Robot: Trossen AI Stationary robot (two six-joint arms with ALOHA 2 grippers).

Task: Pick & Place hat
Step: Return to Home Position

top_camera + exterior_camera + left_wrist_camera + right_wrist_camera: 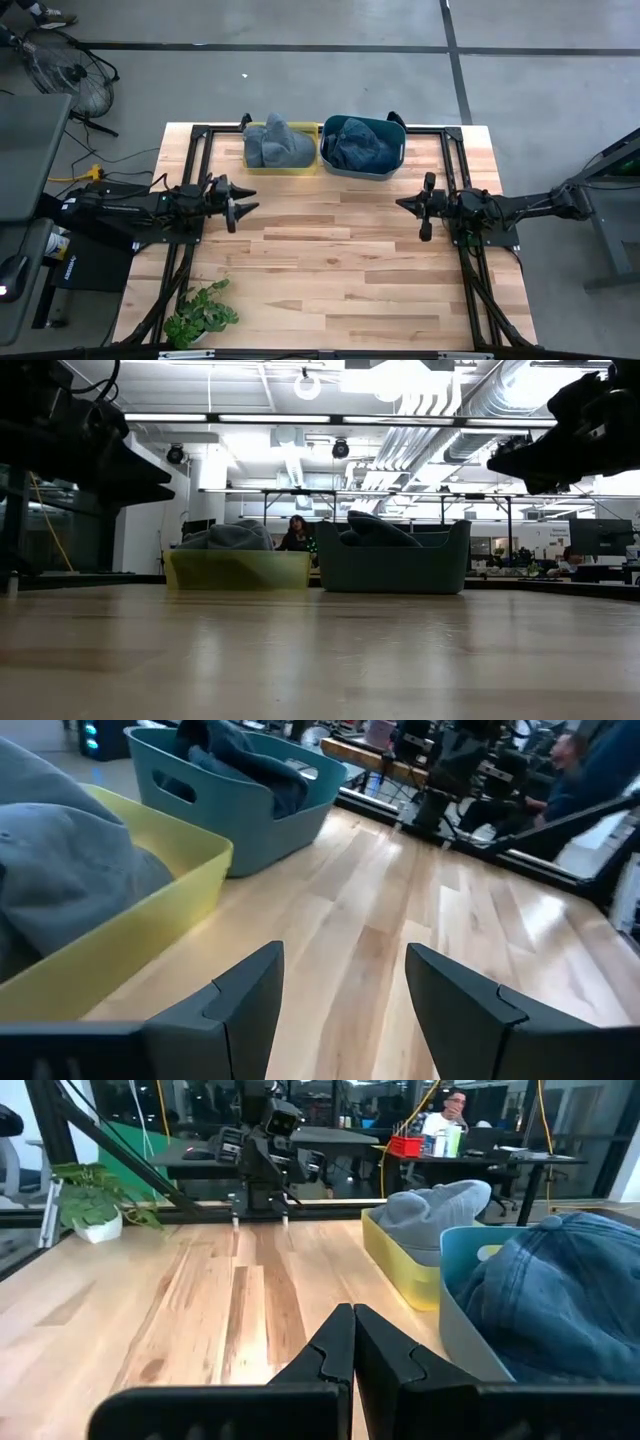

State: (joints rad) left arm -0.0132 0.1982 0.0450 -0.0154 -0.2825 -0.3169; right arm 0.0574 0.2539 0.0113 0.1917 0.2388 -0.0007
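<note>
A grey hat lies in a yellow bin at the table's far side. Beside it a denim-blue hat lies in a teal bin. The same grey hat and blue hat show in the wrist views. My left gripper stands open above the table's left side, with nothing between its fingers. Over the table's right side my right gripper is shut on nothing, as the right wrist view shows.
A small potted plant stands at the table's near left corner. Black frame rails run along the table's far edge behind the bins. Bare wood lies between the two arms. A fan stands on the floor beyond the far left.
</note>
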